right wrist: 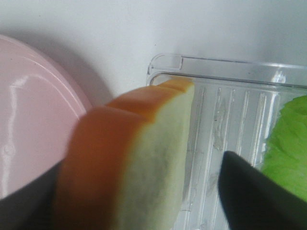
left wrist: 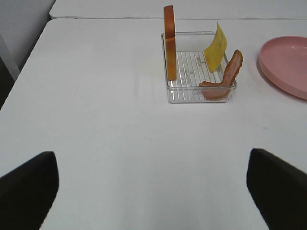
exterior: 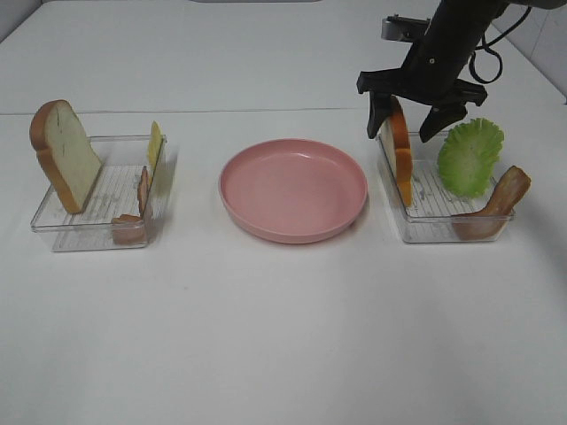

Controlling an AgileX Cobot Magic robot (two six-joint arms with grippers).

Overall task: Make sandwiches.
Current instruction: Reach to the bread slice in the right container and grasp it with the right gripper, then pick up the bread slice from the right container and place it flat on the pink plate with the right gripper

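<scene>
Two bread slices wait on edge, one in each clear tray, and the right-hand bread slice is the one in play. It stands by the wall of the right tray nearest the pink plate, with the lettuce leaf and a meat strip propped at the far side of the same tray.

The right fingers straddle its top. One sits on the crust side, while the other stands clear of the white face with a gap showing, so they are partly open and grip nothing yet. The left fingers are spread wide and empty above the bare counter, well back from the left tray with its leaning bread, cheese and meat.

The slice looks like a light, fairly stiff toy with smooth faces. It should hold its shape under a squeeze but may slide or tip if pinched off-centre. The best hold is probably across the two flat faces, a little below the top crust. A straight lift would help the bottom edge clear the tray wall.
</scene>
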